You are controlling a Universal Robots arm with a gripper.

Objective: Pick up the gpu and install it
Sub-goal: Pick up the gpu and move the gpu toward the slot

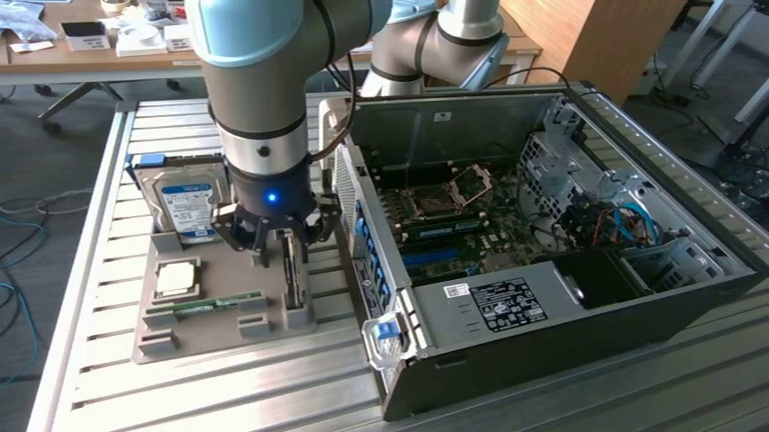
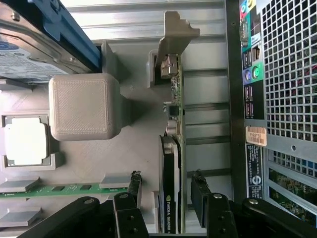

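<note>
We hold our arm (image 1: 258, 90) upright, wrist pointing straight down. Our gripper (image 1: 279, 256) hangs low, its fingers (image 2: 198, 193) spread wide.

A hard drive (image 1: 186, 202) stands in a gray tray (image 1: 207, 340) with a green memory stick (image 1: 219, 303) and maybe a processor chip (image 1: 176, 277), beside an open computer (image 1: 577, 340).

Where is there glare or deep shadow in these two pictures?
Exterior view: daylight glares on the table at the view's left, while the computer case is shaded inside. Wrist view: the processor lid is washed out white; the gpu between the open gripper looks dark.
</note>
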